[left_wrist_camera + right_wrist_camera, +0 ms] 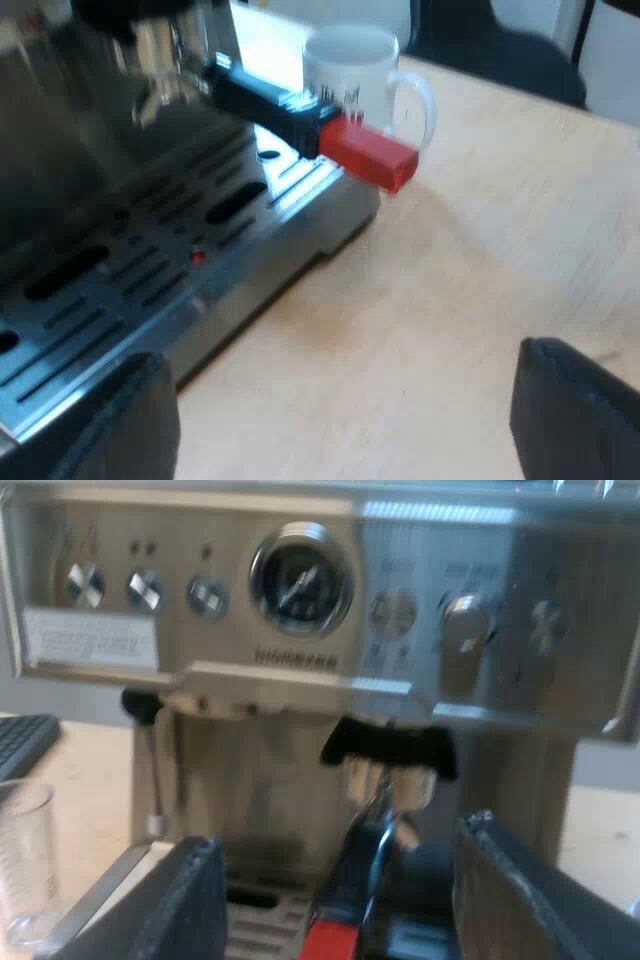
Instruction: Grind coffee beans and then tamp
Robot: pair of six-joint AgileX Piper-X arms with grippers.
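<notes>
The metal holder point(160, 60) is resting in the black cradle under the espresso machine's grinder outlet. Its dark handle point(270, 100) ends in a red tip point(368, 155) that juts out past the drip tray toward the table. My left gripper point(345, 430) is open over the wooden table beside the drip tray, a good way short of the red tip. My right gripper point(350, 915) faces the machine's front point(300, 660), open. The holder point(390, 780) sits under the grinder outlet, and its red end point(330, 942) points back between my right fingers point(190, 900) without touching them.
A white mug point(350, 75) stands on the table just beyond the red tip. A measuring glass point(25, 865) stands beside the machine, with a keyboard point(25, 742) behind it. The pressure gauge point(300, 580), the round buttons point(145, 590) and the steam wand point(155, 770) face me.
</notes>
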